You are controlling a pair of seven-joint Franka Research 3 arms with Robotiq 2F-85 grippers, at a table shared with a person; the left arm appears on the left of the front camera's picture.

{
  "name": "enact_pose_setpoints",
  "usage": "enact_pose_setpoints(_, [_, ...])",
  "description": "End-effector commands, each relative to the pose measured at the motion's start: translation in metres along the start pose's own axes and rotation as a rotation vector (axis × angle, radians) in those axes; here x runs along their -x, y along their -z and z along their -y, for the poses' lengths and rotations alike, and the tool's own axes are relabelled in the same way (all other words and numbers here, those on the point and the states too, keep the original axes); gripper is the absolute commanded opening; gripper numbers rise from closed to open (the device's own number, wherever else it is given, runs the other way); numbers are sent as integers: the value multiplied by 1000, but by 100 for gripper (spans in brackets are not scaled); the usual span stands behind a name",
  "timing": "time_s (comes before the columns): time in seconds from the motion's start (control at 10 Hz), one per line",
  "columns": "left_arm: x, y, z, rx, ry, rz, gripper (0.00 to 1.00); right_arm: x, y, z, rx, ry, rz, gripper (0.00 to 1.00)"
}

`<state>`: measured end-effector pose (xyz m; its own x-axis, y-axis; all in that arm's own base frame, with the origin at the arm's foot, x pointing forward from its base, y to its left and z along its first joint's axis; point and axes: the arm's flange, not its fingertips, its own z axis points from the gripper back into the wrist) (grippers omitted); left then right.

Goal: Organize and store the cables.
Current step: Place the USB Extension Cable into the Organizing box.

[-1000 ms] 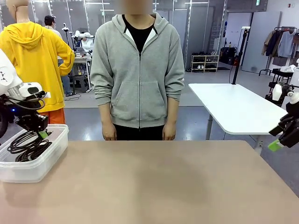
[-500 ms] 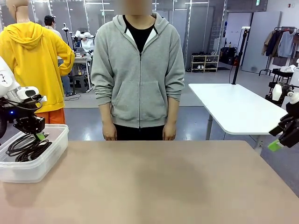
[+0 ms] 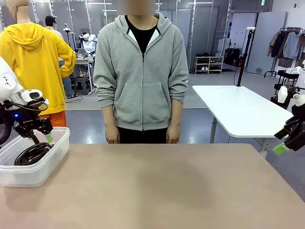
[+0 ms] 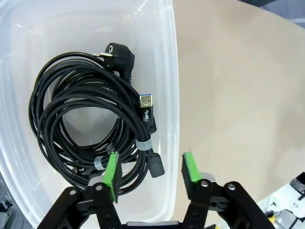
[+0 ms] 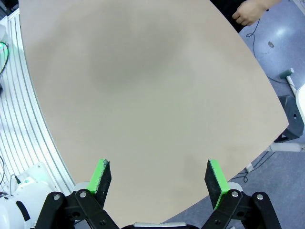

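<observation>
Black coiled cables [image 4: 90, 129] lie bundled in the clear plastic bin [image 3: 45, 164] at the table's [image 3: 167, 186] nine o'clock edge, a round mains plug [image 4: 116, 52] at the coil's twelve o'clock and a USB plug [image 4: 147, 106] toward three o'clock. Above the bin's rim hangs the left gripper [image 4: 149, 171], its green pads [image 4: 112, 171] apart with nothing between them. Off the table's three o'clock side, the right gripper [image 5: 158, 180] is spread wide over bare tabletop. At twelve o'clock a person [image 3: 142, 71] in a grey hoodie stands, hands down.
</observation>
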<state>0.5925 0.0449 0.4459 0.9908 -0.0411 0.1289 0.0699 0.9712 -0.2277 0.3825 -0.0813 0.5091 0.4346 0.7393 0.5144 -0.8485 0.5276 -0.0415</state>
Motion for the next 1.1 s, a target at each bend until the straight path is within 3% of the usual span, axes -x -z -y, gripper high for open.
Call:
enact_pose_setpoints(0.0, [-5,-4,5,4,-26,15,100,-4,-1,1,-2,15,-19,100])
enact_pose_setpoints(0.4, [2,-4,11,-34,-21,65,100,-4,-1,1,-2,15,-19,100])
enact_pose_setpoints(0.5, [-2,-4,5,-2,-20,14,100,-4,-1,1,-2,15,-19,100])
enact_pose_setpoints(1.0, [-2,-4,5,-2,-20,14,100,-4,-1,1,-2,15,-19,100])
